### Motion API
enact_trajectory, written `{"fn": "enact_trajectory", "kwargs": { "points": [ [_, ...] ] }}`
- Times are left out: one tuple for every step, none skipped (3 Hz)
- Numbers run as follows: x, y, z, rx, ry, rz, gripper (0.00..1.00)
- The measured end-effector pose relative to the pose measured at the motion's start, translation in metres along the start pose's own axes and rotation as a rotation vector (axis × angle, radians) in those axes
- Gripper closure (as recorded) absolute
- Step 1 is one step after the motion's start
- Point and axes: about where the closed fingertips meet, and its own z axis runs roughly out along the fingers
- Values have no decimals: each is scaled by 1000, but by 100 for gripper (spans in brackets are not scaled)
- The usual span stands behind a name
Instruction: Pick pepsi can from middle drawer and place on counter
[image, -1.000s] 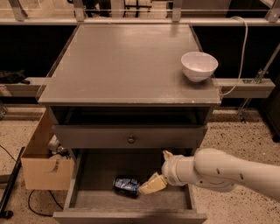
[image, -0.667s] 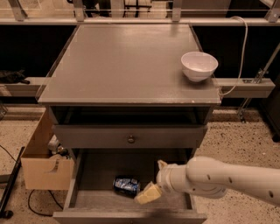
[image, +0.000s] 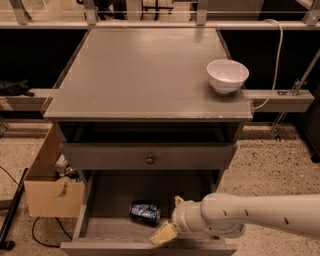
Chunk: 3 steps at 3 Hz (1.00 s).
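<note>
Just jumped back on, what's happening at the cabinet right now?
The arm reaches in from the right, with its gripper low inside the open middle drawer. It is just right of the pepsi can, which lies on its side on the drawer floor. The jaws look open and have not grasped the can. A white bowl sits on the counter.

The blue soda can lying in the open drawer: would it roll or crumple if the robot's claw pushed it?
The pepsi can lies on its side on the flat floor of the middle drawer, so a nudge would probably roll it. It looks dented, so it is likely thin-walled and easily crushed. The gripper hovers beside it, near the drawer's front.
</note>
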Motion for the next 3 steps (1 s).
{"fn": "enact_trajectory", "kwargs": {
  "points": [
    [-8, -5, 26, -16, -15, 11, 0],
    [-10, -16, 54, -22, -20, 26, 0],
    [-2, -23, 65, -12, -18, 42, 0]
  ]
}}
